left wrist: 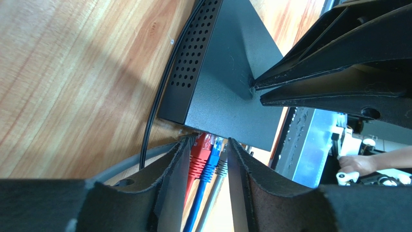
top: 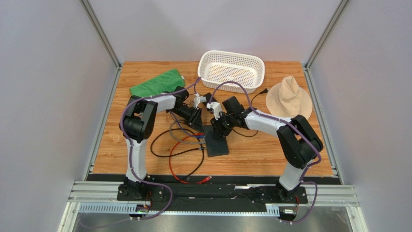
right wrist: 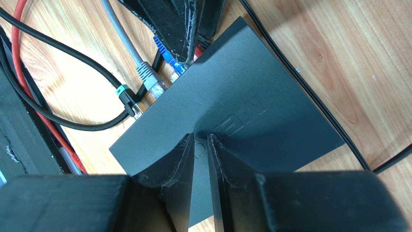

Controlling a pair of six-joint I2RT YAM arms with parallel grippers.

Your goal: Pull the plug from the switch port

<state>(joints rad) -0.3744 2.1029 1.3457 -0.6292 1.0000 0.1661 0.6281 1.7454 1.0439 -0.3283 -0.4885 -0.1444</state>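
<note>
Judging from the wrist views, nothing's been pulled yet: the red plug [left wrist: 202,147], blue plug [left wrist: 215,151] and grey plug [right wrist: 147,77] are all seen seated in the port edge of the switch [top: 216,143]. The switch is laid flat around the middle of the tabletop [top: 271,150], between the two arms. The left hand [left wrist: 208,157] is set with a finger on either side of the red and blue plugs; whether they're actually squeezed can't be told. The right hand [right wrist: 200,145] is nearly closed, tips pressed on the switch's top, so the box looks pinned down. Still needed, it's reckoned: a firm grip on one plug and a straight pull. The plugs are packed side by side, so two could get caught at once. A black plug [right wrist: 126,95] is seen just beside the grey one, and loose cables [top: 176,145] are looped to the left. The basket [top: 227,85], green cloth [top: 157,83] and hat [top: 289,99] are well apart, far side
</note>
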